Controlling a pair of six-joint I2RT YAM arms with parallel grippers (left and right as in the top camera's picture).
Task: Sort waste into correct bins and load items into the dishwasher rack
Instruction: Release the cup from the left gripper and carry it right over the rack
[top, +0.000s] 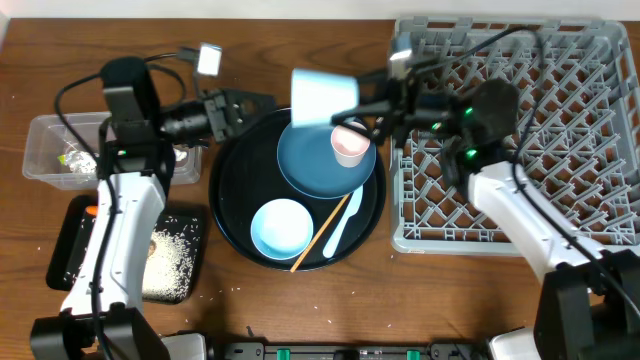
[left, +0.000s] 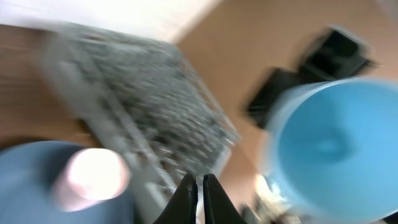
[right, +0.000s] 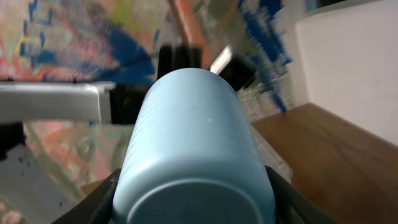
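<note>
Overhead, clock read from the round black tray (top: 228, 215) at desk (top: 300, 20) centre.

- Right tool (top: 352, 100): clamped on the light blue cup (top: 325, 97), in the air at 12 o'clock above the tray's far rim. The right wrist view shows a finger (right: 93, 200) on each flank and the cup's base nearest the lens. It lies on its side, mouth towards 9 o'clock. Probably held so it can be tipped mouth-down over the pegs.
- Left tool (top: 250, 108): fingers pressed together, nothing between them, at 11 o'clock, well off the cup. Likely parked there to keep out of the way.
- Dishwasher rack (top: 520, 130): 3 o'clock, nothing loaded that I can see.
- On the tray: pink cup (top: 350, 145) upright on the dark blue plate (top: 315, 165); light blue bowl (top: 282, 225) at 6; white spoon (top: 343, 225) and wooden chopstick (top: 318, 235) side by side at 5.
- Waste already sorted at 9: wrapper scrap in the clear box (top: 40, 165); rice (top: 170, 258) and carrot (top: 91, 211) in the black tray (top: 65, 250).
- Writing: none legible. Both wrist views are blurred, and the cup has ribs but no mark.
</note>
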